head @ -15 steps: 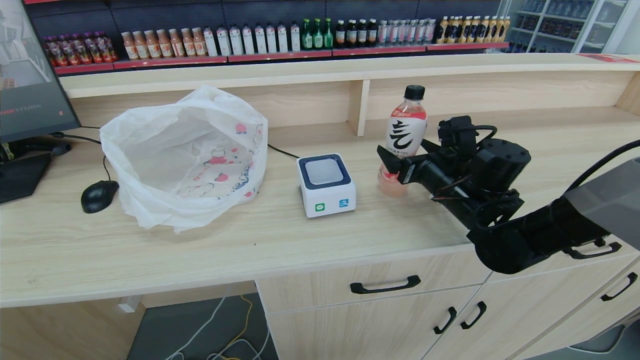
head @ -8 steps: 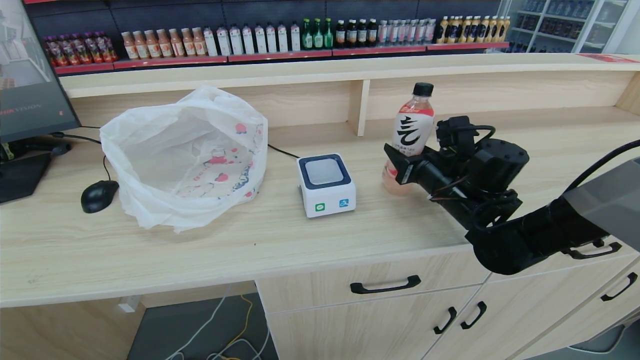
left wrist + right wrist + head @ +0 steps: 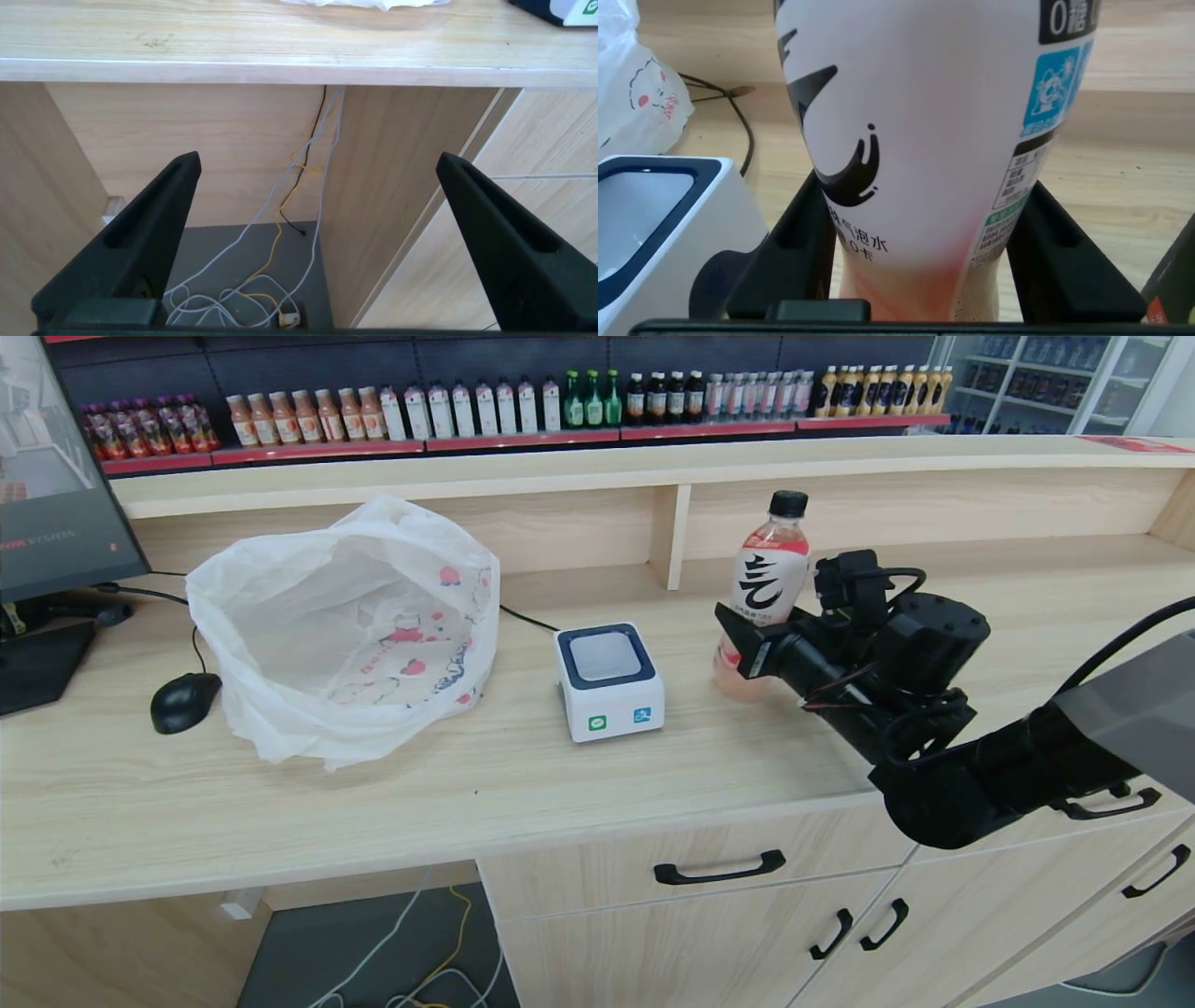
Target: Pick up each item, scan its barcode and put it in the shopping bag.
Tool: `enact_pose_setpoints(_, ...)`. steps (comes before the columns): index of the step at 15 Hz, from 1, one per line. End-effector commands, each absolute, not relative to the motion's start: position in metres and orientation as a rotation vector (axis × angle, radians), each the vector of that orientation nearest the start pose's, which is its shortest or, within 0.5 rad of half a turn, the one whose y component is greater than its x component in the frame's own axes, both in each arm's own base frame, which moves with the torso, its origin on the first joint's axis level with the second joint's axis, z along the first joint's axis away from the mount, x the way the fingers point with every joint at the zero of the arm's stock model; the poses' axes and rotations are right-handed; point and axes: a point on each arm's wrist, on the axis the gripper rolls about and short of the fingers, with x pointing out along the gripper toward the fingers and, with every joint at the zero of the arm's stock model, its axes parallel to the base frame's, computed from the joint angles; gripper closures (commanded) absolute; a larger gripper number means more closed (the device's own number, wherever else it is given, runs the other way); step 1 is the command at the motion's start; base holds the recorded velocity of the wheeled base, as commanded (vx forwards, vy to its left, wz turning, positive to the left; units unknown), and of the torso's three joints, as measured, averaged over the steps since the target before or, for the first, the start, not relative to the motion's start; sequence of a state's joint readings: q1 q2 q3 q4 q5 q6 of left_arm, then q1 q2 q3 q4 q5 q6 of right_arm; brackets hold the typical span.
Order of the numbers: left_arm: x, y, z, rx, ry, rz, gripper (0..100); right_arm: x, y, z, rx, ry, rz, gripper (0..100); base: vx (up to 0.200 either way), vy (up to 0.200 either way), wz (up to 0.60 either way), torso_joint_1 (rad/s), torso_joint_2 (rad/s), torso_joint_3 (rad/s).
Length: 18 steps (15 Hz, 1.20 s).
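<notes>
The task is sitting at its first step, by my reading. The right claw (image 3: 758,651) is clamping a pink drink bottle (image 3: 767,583) low on its body, one finger on each side of the label in the right wrist view, where the claw (image 3: 920,271) is pressing against the bottle (image 3: 915,140). The bottle is standing nearly upright over the right part of the table (image 3: 467,784). I cannot tell whether its base is touching the wood or hanging just clear of it.

The scanner (image 3: 609,679), a white box with a window facing up, is sitting near the bottle on its left, with a clear gap between them. It is also showing at the edge of the right wrist view (image 3: 645,215). The bottle is not over that window, so the scan looks not yet done.

The shopping bag (image 3: 345,616) is standing open beyond the scanner, farther left, and I am seeing nothing inside it but its own print. So nothing appears bagged.

The left claw (image 3: 318,161) is hanging out beyond the table's front edge with its fingers wide apart, gripping nothing.

What is left, as I judge it: carrying the bottle to the scanner, showing its barcode, then dropping it into the bag.
</notes>
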<state>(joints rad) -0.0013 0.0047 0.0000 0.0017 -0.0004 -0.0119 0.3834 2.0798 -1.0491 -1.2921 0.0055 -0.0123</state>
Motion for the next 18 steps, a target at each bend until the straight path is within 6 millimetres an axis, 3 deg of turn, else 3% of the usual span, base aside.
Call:
enact_pose_setpoints(1, -0.022, 0.0, 0.075, -0.012, 0.008, -0.001, 0, 0.367, 0.151, 0.185, 0.049, -0.28, 0.394, 100, 0.0, 0.0, 0.0, 0.0, 0.0, 0.0)
enact_pose_setpoints(7, -0.022, 0.0, 0.075, -0.012, 0.008, -0.001, 0, 0.35, 0.153, 0.204, 0.069, -0.32, 0.414, 100, 0.0, 0.0, 0.0, 0.0, 0.0, 0.0)
enact_pose_setpoints(10, -0.022, 0.0, 0.075, -0.012, 0.008, -0.001, 0, 0.32, 0.148, 0.208, 0.066, -0.297, 0.434, 100, 0.0, 0.0, 0.0, 0.0, 0.0, 0.0)
enact_pose_setpoints(11, -0.022, 0.0, 0.075, -0.012, 0.009, -0.001, 0, 0.318, 0.148, 0.208, 0.066, -0.296, 0.436, 100, 0.0, 0.0, 0.0, 0.0, 0.0, 0.0)
enact_pose_setpoints(12, -0.022, 0.0, 0.075, -0.012, 0.008, -0.001, 0, 0.293, 0.143, 0.205, 0.061, -0.281, 0.455, 100, 0.0, 0.0, 0.0, 0.0, 0.0, 0.0)
enact_pose_setpoints(18, -0.022, 0.0, 0.075, -0.011, 0.009, -0.001, 0, 0.224, 0.117, 0.183, 0.047, -0.218, 0.481, 100, 0.0, 0.0, 0.0, 0.0, 0.0, 0.0)
